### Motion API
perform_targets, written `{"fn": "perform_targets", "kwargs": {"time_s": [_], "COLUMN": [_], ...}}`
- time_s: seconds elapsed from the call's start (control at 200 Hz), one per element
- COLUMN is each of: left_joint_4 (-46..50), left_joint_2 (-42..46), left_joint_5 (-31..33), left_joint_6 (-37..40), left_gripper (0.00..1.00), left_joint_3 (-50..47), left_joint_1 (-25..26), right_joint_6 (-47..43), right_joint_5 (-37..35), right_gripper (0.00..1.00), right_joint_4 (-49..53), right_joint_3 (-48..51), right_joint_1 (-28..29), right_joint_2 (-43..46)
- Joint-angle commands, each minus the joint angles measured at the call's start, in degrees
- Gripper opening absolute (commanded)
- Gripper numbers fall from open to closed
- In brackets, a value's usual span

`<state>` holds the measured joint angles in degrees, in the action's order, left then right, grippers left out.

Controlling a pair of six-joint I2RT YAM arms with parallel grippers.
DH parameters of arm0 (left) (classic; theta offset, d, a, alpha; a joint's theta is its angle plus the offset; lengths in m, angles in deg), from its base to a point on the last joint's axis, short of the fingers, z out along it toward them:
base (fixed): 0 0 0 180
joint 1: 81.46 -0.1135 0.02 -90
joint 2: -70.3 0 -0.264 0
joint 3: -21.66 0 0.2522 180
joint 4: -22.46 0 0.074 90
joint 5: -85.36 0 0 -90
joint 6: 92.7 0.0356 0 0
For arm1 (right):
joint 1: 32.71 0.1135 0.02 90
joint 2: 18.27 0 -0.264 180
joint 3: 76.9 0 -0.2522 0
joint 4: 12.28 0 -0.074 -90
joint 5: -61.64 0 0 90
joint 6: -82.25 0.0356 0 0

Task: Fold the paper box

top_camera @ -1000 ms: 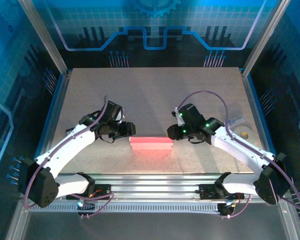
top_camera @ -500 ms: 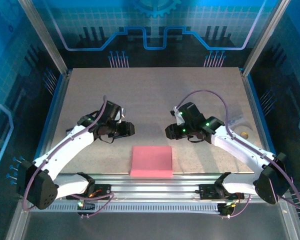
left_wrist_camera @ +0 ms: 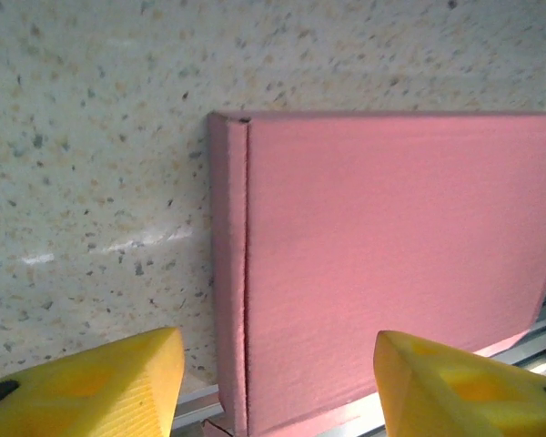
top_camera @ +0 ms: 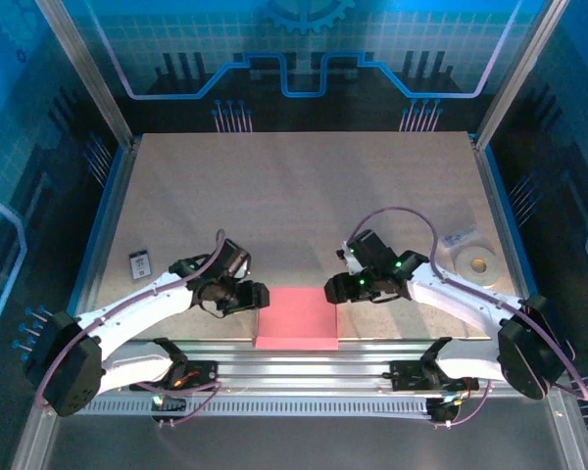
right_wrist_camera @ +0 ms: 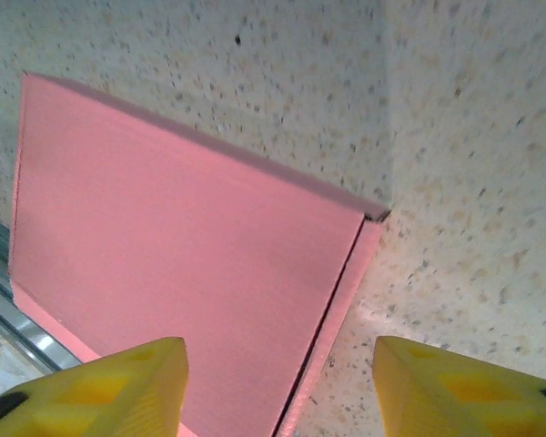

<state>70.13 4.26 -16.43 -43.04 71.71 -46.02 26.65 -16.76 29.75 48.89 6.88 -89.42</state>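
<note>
The pink paper box (top_camera: 296,318) lies flat and closed at the near edge of the table, its front edge over the metal rail. My left gripper (top_camera: 258,296) hovers at its left side, open, yellow fingers (left_wrist_camera: 100,387) astride the box's left edge (left_wrist_camera: 229,273) without touching. My right gripper (top_camera: 331,291) sits at the box's far right corner, also open. In the right wrist view the box (right_wrist_camera: 182,282) shows its side seam between the yellow fingertips (right_wrist_camera: 464,387). Nothing is held.
A white tape roll (top_camera: 475,262) lies at the right side of the table. A small dark card (top_camera: 140,262) lies at the left. The aluminium rail (top_camera: 304,362) runs along the table's near edge just below the box.
The box dropped from standing on edge to lying flat on the table. The right gripper opened, and both grippers moved toward the near edge beside the box.
</note>
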Motion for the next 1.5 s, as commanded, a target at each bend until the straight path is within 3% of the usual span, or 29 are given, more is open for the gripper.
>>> {"fn": "perform_targets", "kwargs": {"time_s": [0.0, 0.385, 0.705, 0.841, 1.141, 1.496], "left_joint_4": [-3.3, -7.0, -7.4, -7.5, -7.5, -10.0], "left_joint_2": [-0.2, 0.6, -1.5, -1.9, -1.7, -1.5], "left_joint_5": [-0.2, -4.5, -8.1, -9.3, -10.2, -13.7], "left_joint_6": [-2.8, -2.9, -2.1, -2.0, -2.5, -4.5], "left_gripper": [0.62, 0.66, 0.69, 0.71, 0.99, 0.99], "left_joint_3": [-1.6, -4.9, -5.6, -5.5, -5.4, -5.6], "left_joint_1": [1.8, 2.7, 2.8, 2.8, 2.9, 2.9], "right_joint_6": [3.4, 6.8, 7.0, 7.2, 7.6, 8.2], "right_joint_5": [3.0, 8.7, 15.2, 16.6, 17.7, 17.3], "right_gripper": [0.62, 0.76, 1.0, 1.0, 1.0, 1.0], "right_joint_4": [-2.4, -7.5, -11.2, -12.8, -15.0, -15.5], "right_joint_3": [2.4, 9.3, 12.0, 12.6, 13.2, 13.3], "right_joint_1": [2.2, 4.1, 4.2, 4.2, 4.2, 4.2], "right_joint_2": [1.4, 3.4, 3.3, 3.3, 2.8, 3.0]}}
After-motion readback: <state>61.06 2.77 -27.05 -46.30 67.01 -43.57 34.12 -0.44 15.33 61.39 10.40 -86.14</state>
